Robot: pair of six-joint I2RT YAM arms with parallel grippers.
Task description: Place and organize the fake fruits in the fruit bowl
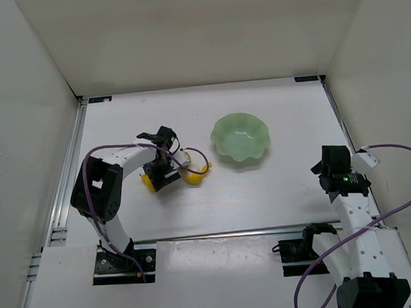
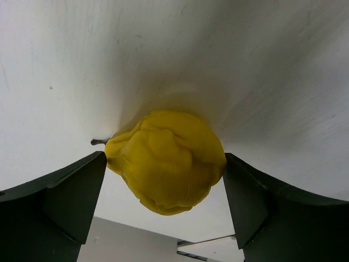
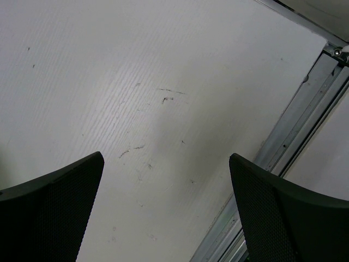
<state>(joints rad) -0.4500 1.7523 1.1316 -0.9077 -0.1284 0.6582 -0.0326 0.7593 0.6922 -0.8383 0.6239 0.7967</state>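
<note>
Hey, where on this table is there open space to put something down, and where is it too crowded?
Free: the strip between the fruit bowl and the back wall; the stretch between the bowl and the right gripper; the near strip in front of the fruits. Crowded: left of the bowl, where the left gripper straddles the yellow fruit.

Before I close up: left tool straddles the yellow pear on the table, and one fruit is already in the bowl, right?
No, the fruit bowl is empty, as the top view shows. The left tool does straddle the yellow pear on the table.
</note>
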